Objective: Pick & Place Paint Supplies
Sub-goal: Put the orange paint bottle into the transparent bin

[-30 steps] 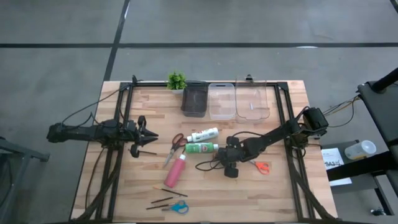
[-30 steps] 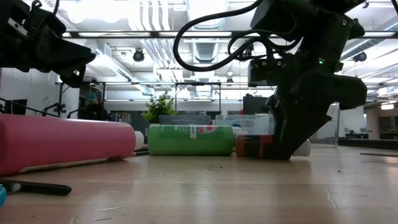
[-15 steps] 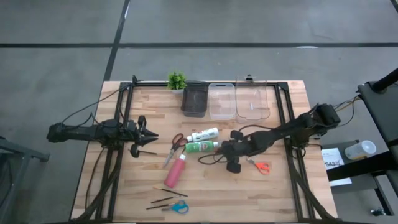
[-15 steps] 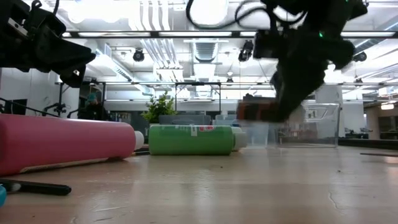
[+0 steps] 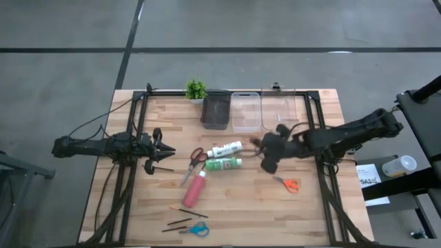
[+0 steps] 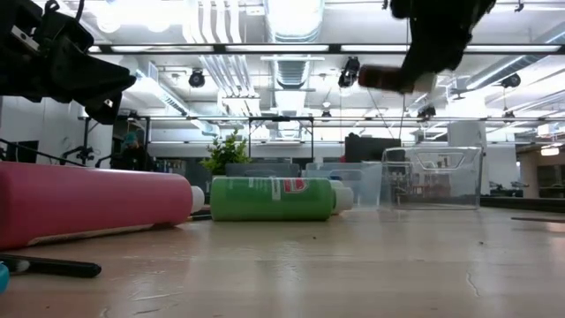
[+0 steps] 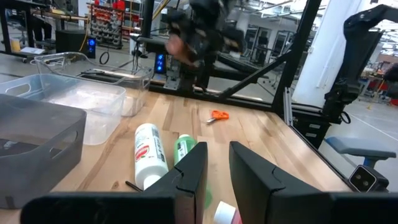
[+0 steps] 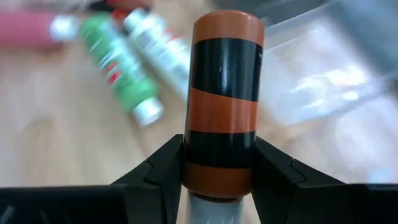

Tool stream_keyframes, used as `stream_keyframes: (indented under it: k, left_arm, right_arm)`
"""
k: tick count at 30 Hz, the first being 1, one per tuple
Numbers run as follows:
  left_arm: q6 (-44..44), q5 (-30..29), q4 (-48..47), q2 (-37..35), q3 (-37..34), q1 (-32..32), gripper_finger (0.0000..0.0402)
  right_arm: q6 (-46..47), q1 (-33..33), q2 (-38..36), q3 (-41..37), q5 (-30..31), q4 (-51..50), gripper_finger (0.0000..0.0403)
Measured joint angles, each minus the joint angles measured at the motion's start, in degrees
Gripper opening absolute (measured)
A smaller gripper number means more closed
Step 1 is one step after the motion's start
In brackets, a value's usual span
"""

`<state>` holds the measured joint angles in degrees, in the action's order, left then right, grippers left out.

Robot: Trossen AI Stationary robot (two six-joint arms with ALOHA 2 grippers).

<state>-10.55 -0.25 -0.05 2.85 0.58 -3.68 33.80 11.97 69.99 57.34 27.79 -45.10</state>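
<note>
My right gripper (image 5: pixel 264 150) hangs above the table's middle, just short of the clear bins, shut on a small tube banded brown and black (image 8: pixel 225 93). The tube also shows high in the low view (image 6: pixel 381 78). My left gripper (image 5: pixel 162 148) waits open above the table's left part. A white tube (image 5: pixel 225 149), a green tube (image 5: pixel 222 164) and a pink tube (image 5: pixel 196 188) lie on their sides on the wood. Red scissors (image 5: pixel 193 162), orange scissors (image 5: pixel 289 184), blue scissors (image 5: pixel 196 229) and thin dark brushes (image 5: pixel 182 212) lie flat. My right gripper pinches the brown-and-black tube between its two fingers (image 8: pixel 163 169), at the tube's end nearest the wrist (image 8: pixel 217 177). The tube points forward along the fingers. It is lifted clear of the table and lies roughly level in the low view.
A dark bin (image 5: pixel 215 110) and two clear bins (image 5: pixel 246 112) (image 5: pixel 280 110) stand in a row at the far edge, with a small potted plant (image 5: pixel 196 89) to their left. Black frame rails run along both table sides. Bare wood lies at the near right.
My right gripper has risen from the table beside the green tube, carrying the brown-and-black tube clear of the wood. It has moved toward the table's far and right edges, nearer the clear bins. The other supplies stayed put.
</note>
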Motion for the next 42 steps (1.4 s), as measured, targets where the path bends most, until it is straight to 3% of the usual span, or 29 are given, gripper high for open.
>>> stream_keyframes:
  k: [8,16,24,28,42]
  left_arm:
    - [0.0,0.0,0.0,0.0,0.0,0.0,0.0077]
    - [0.0,0.0,0.0,0.0,0.0,0.0,0.0077]
    - [0.0,0.0,0.0,0.0,0.0,0.0,0.0077]
    - [0.0,0.0,0.0,0.0,0.0,0.0,0.0077]
    - [0.0,0.0,0.0,0.0,0.0,0.0,0.0077]
  right_arm:
    - [-0.6,-8.1,-7.0,5.9,2.8,-2.8,0.0137]
    - [-4.9,-23.1,-7.8,12.9,2.5,-7.3,0.0137]
    - [-8.4,-38.3,-4.6,15.4,-4.7,-8.0,0.0137]
    - [-8.5,-43.7,-2.6,14.5,-5.4,-7.9,0.0137]
    - [-7.7,-51.7,11.4,8.1,-8.8,-2.3,0.0137]
